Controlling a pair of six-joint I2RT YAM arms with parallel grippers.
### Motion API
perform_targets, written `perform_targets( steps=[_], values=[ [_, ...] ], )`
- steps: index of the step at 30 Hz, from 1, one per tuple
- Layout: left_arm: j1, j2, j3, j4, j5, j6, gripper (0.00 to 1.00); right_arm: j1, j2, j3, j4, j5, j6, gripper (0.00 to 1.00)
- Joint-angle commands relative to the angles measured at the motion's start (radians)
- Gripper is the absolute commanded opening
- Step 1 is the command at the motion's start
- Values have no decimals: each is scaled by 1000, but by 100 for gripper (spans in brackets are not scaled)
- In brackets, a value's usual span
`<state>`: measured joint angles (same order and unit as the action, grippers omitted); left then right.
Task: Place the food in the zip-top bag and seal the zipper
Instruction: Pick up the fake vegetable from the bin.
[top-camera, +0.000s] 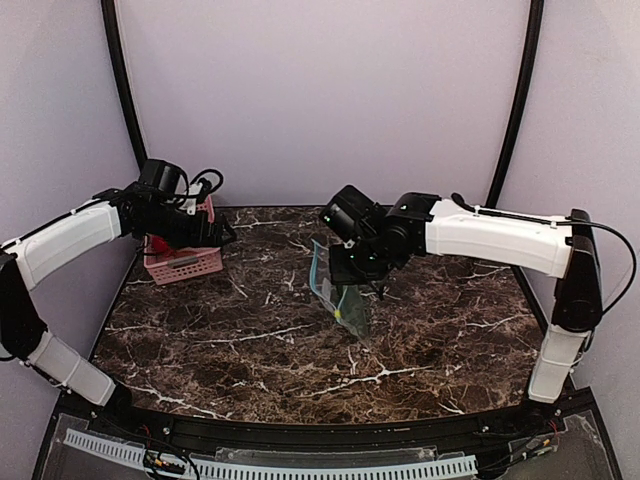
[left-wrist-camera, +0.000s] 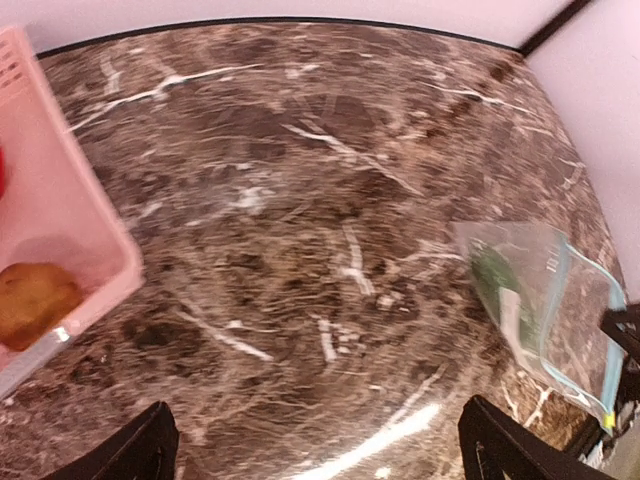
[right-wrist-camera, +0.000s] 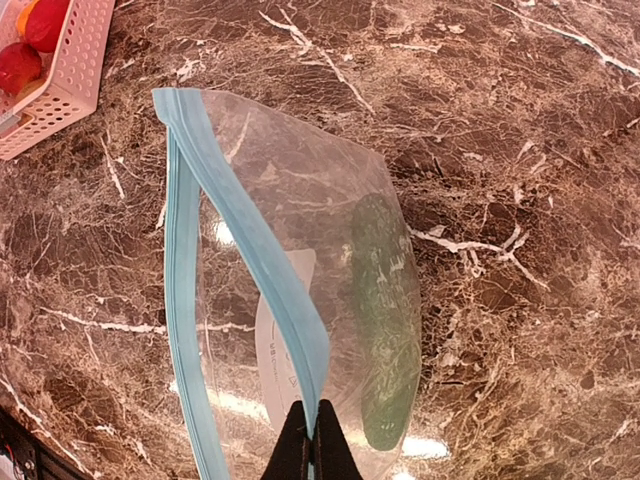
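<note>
While right fingers (right-wrist-camera: 293, 455) pinch the zipper (right-wrist-camera: 258, 250), white label (right-wrist-camera: 278, 375) (print unreadable).

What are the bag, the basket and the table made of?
The bag looks like thin clear plastic: see-through, crinkly, shiny. The basket looks like hard pink plastic with moulded slots. The table looks like glossy brown marble with white veins, maybe only a print.

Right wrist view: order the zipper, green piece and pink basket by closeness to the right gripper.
1. zipper, pinched in the right gripper.
2. green piece, inside the bag, just right.
3. pink basket, far upper-left corner.
</note>
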<state>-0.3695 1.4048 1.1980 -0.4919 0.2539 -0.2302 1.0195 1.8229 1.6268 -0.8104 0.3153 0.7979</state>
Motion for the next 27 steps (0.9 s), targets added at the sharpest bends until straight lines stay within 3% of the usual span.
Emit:
perform_targets(
  steps=[1, 10, 13, 15, 27],
  values=[
    [168, 105, 80, -113, -65, 45, 98, 11, 20, 35, 4, -1, -8, 0],
    [332, 341, 263, -119, -236, 66, 90, 11, 38, 70, 11, -15, -27, 0],
    [377, 392, 296, -100, -291, 62, 76, 11, 47, 86, 10, -19, -35, 0],
    [404, 414, 298, -66, -303, 55, 73, 11, 55, 96, 10, -26, -38, 0],
    [454, 531, 293, 79, -446, 60, 68, 11, 63, 104, 13, -48, -28, 0]
  ],
)
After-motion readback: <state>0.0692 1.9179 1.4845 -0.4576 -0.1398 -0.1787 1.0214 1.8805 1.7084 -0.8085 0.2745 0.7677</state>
